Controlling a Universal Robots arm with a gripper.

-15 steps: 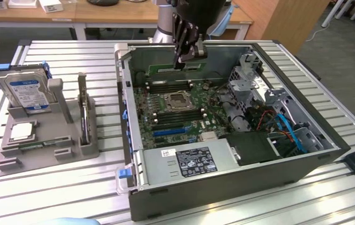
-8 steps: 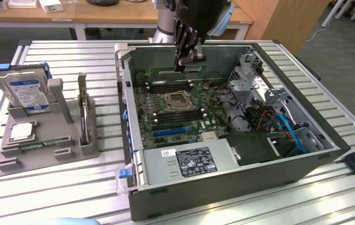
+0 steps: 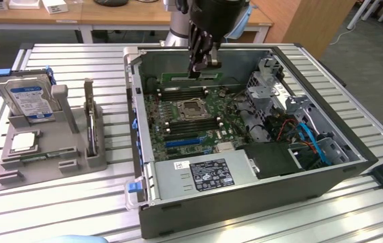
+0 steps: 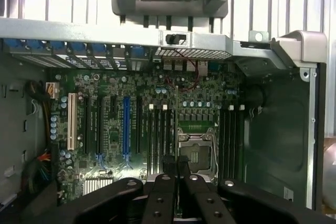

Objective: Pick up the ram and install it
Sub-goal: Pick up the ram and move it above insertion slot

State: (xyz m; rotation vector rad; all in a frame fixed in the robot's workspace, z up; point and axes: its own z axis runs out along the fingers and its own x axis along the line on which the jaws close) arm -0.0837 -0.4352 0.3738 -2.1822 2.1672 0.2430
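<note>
The ram [image 3: 177, 77], a slim green stick, hangs level inside the open computer case [image 3: 353, 152], near its back wall and above the motherboard [image 3: 191, 121]. My gripper [image 3: 203, 70] comes down from above and is shut on the ram near its middle. In the wrist view my gripper [image 4: 176, 170] points down at the board, close to the CPU socket [image 4: 197, 153], with long memory slots [image 4: 157, 129] on either side of it. A second green stick [image 3: 39, 156] lies low on the grey stand [image 3: 76, 131] at the exterior view's left.
The grey stand also holds a silver hard drive with a blue label [image 3: 26, 96] and a tall dark upright card [image 3: 91, 121]. Inside the case are a power supply [image 3: 205, 174], blue cables [image 3: 312, 142] and a metal drive cage [image 3: 269, 81]. A slatted metal table [image 3: 56, 212] carries everything.
</note>
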